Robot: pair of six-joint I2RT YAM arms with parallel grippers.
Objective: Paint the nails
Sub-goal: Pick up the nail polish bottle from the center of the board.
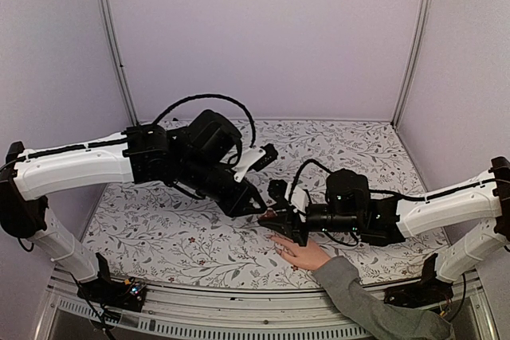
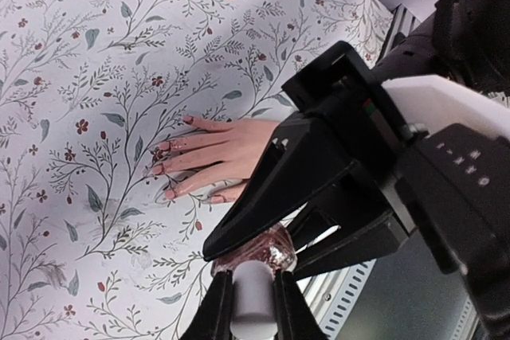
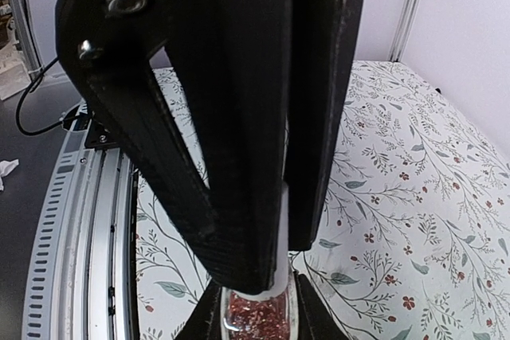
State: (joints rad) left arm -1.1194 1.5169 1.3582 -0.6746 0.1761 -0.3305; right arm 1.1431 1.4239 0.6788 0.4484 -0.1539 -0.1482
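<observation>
A small nail polish bottle (image 3: 259, 318) filled with red glitter is held above the flowered table. My right gripper (image 3: 256, 292) is shut on its glass body. My left gripper (image 2: 253, 280) is shut on the pale cap (image 2: 255, 300). From above, the two grippers meet tip to tip at the bottle (image 1: 271, 214). A light-skinned hand (image 2: 231, 153) lies flat on the cloth below, fingers spread. Its nails (image 2: 165, 146) look pinkish and tiny. The right gripper's black fingers (image 2: 271, 189) hide the back of the hand and the wrist.
The grey sleeve (image 1: 366, 300) reaches in from the near right, under the right arm. A slotted metal rail (image 1: 239, 320) runs along the table's near edge. Pale walls (image 1: 263, 29) and corner posts close in the flowered tablecloth (image 1: 159, 228).
</observation>
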